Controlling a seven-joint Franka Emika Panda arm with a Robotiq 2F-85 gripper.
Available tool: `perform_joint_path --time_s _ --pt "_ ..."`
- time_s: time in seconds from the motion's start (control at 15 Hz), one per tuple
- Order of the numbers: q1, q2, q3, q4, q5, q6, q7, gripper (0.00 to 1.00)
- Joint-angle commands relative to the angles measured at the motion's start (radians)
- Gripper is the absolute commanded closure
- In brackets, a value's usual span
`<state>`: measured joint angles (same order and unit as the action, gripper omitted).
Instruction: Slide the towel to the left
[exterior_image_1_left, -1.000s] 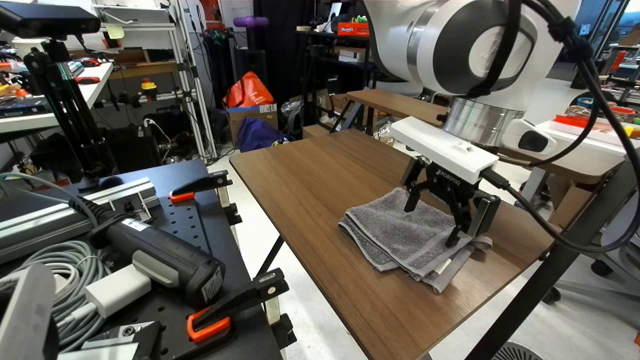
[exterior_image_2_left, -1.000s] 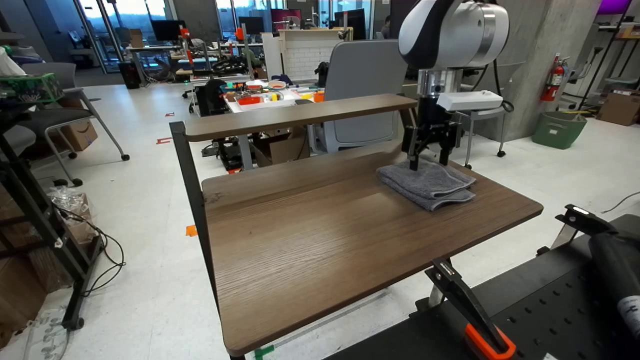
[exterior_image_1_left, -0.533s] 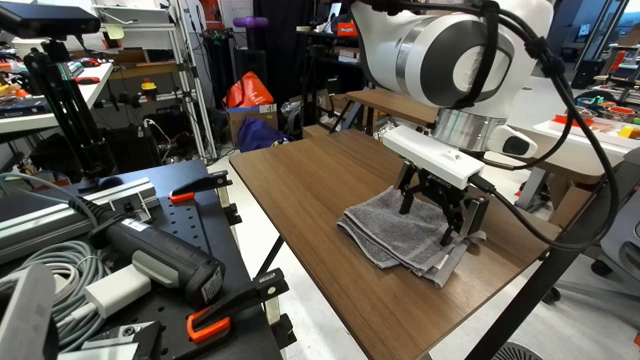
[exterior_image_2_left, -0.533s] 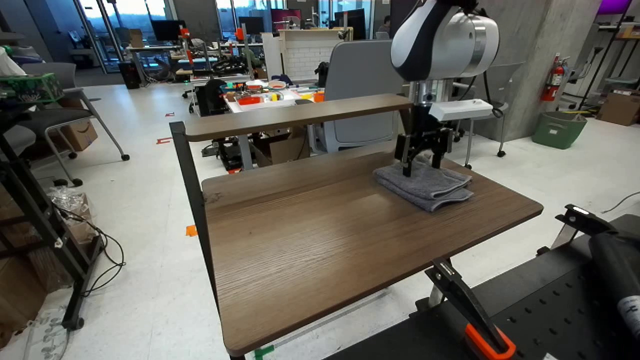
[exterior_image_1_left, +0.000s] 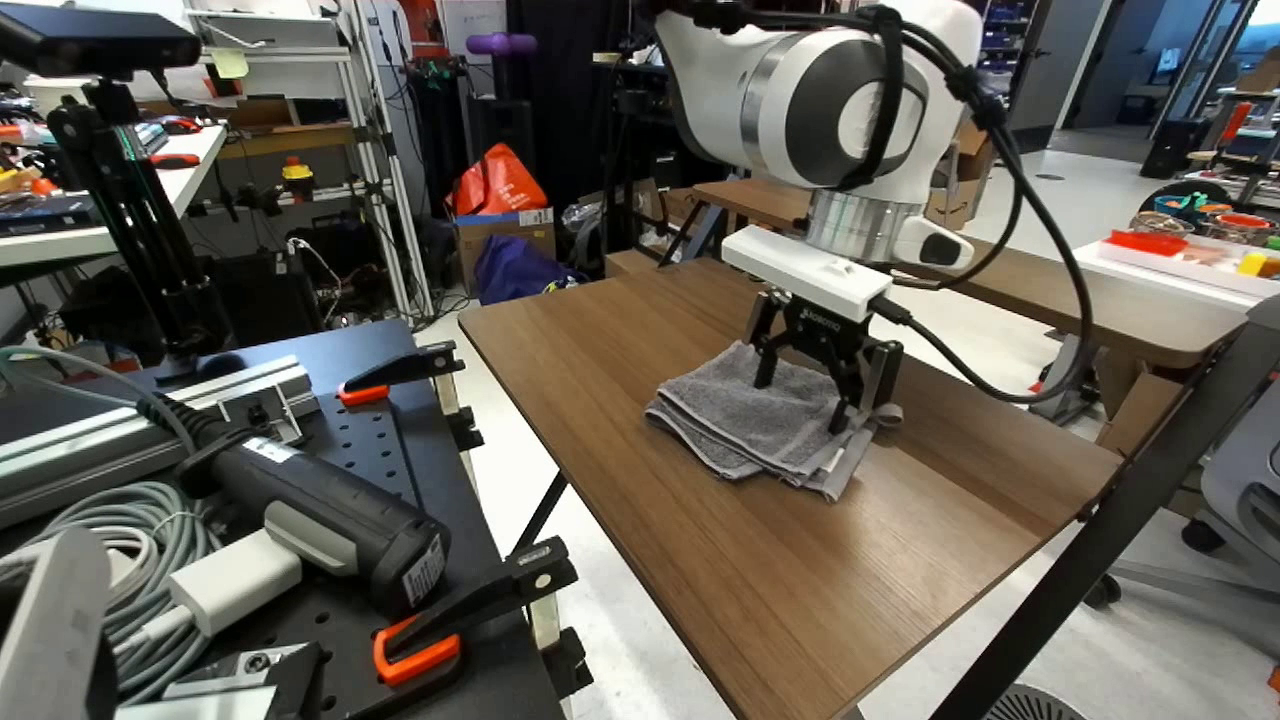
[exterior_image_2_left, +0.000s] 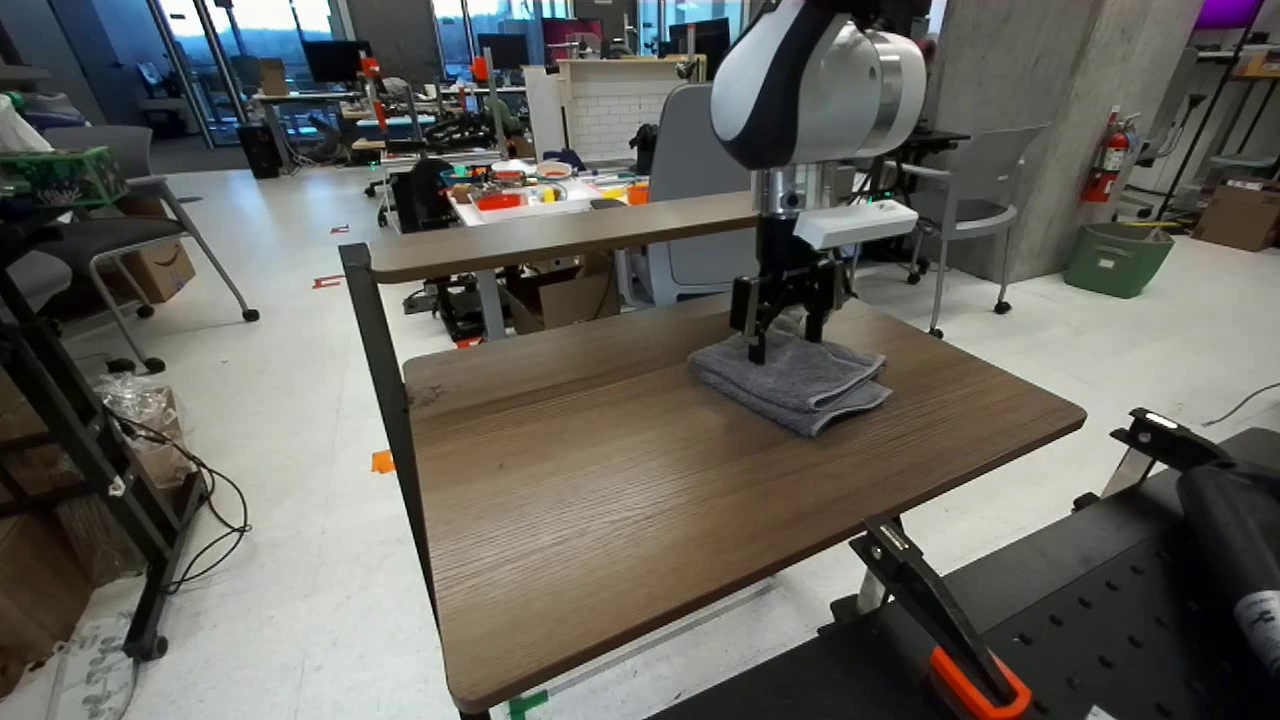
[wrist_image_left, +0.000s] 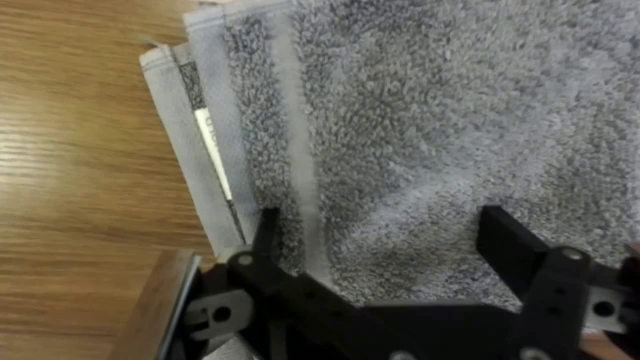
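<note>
A folded grey towel lies on the brown wooden table (exterior_image_1_left: 940, 560) in both exterior views (exterior_image_1_left: 720, 400) (exterior_image_2_left: 800, 395). In the wrist view the towel (wrist_image_left: 400, 110) fills most of the picture, with its hemmed edges and a white tag at the left. My gripper (exterior_image_1_left: 800, 408) points down onto the towel, also in an exterior view (exterior_image_2_left: 785, 350). Its two fingers are spread wide, and the fingertips appear to press on the towel's top. In the wrist view bare towel shows between the fingertips (wrist_image_left: 380, 212), with no fold pinched.
A raised wooden shelf (exterior_image_2_left: 580, 232) runs along one side of the table, on a dark metal leg (exterior_image_2_left: 385, 400). A black bench (exterior_image_1_left: 370, 450) with clamps (exterior_image_1_left: 480, 600) and a handheld tool (exterior_image_1_left: 310, 510) stands beside the table across a gap.
The towel has slid over the table together with the gripper, toward the left in both exterior views, most in the last half second. The fingers have stayed spread.
</note>
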<state>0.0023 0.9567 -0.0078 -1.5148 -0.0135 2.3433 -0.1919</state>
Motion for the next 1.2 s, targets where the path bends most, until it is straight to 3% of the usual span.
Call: perform_joint_path --time_s 0.0,0.67,1.13 --pt "0.052 0.052 0.011 0.063 -0.047 -0.026 0.036 0.00" --pt "0.148 0.067 0.041 0.123 -0.066 -0.081 0.066 0.00" --pt "0.178 -0.140 0.027 0.018 -0.096 -0.235 0.110 0.00"
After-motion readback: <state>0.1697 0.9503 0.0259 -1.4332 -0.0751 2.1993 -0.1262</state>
